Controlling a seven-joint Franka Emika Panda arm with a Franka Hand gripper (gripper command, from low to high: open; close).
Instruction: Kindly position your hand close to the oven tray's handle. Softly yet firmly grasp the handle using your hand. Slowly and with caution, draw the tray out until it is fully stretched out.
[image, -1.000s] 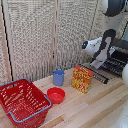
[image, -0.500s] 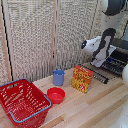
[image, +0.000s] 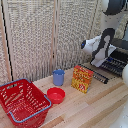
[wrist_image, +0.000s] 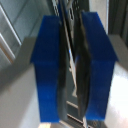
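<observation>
In the exterior view my white arm reaches down at the right to the dark wire oven tray (image: 113, 66). The open door of the black-and-silver oven (image: 122, 47) sticks out towards the orange box. The tray's thin handle (image: 96, 74) runs along the front edge. My gripper (image: 97, 63) is mostly hidden by the arm there. In the wrist view the gripper (wrist_image: 71, 65) fills the frame. Its dark-blue fingers (wrist_image: 47, 65) stand almost together, pinching a thin metal bar (wrist_image: 73, 80), with the tray's wires blurred beyond.
On the wooden table (image: 95, 107) an orange box (image: 82, 79) stands just in front of the open oven door. A blue cup (image: 58, 77), a red bowl (image: 55, 94) and a red mesh basket (image: 22, 102) lie further to the exterior view's left. A slatted screen (image: 45, 35) stands behind.
My arm has risen slightly, and the tray has not visibly moved. The other things have not moved.
</observation>
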